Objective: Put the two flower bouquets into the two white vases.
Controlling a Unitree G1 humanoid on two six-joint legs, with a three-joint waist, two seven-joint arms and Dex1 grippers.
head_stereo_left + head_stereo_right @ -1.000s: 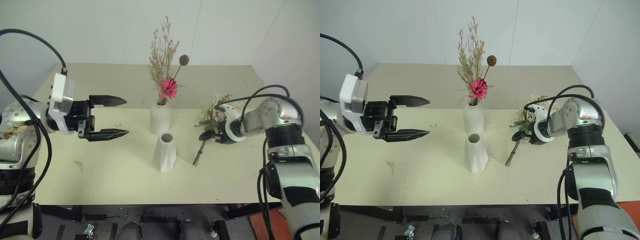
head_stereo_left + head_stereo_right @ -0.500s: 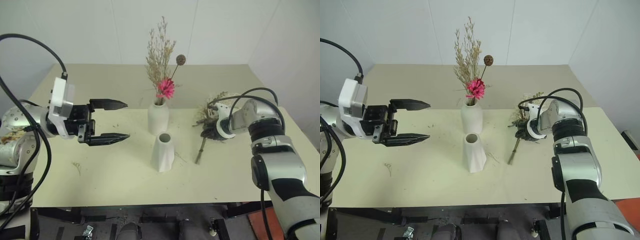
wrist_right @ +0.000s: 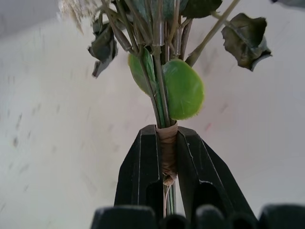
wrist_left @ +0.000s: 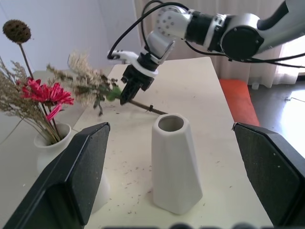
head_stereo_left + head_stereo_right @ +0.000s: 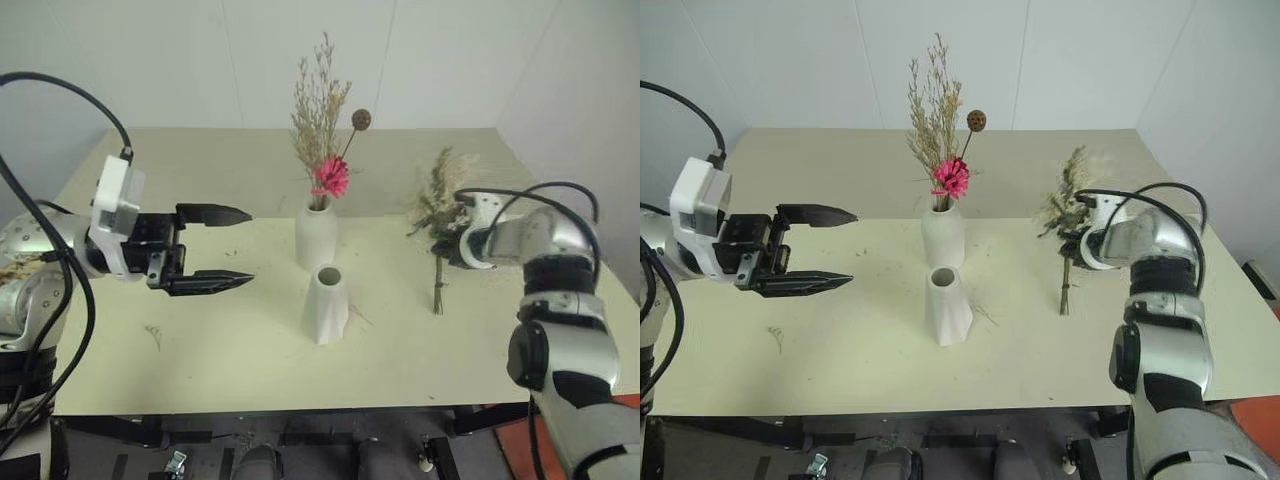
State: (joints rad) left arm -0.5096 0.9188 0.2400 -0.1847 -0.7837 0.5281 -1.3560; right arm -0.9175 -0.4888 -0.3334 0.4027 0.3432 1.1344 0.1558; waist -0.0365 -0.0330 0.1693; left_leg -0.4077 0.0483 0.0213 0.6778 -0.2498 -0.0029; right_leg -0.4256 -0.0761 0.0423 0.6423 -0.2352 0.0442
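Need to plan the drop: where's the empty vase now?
The cone vase stands mid-table, just in front of the round vase holding the pink bunch.

Left arm idle and open, right arm gripping

The left gripper [image 5: 228, 250] points level toward the robot's right, its two black fingers spread wide apart, side by side, holding nothing. The right arm reaches forward on the robot's right, forearm bent inward, and the right gripper [image 3: 164, 143] has its fingers clamped on the wrapped stems of the cream-white and green bunch [image 5: 440, 195].
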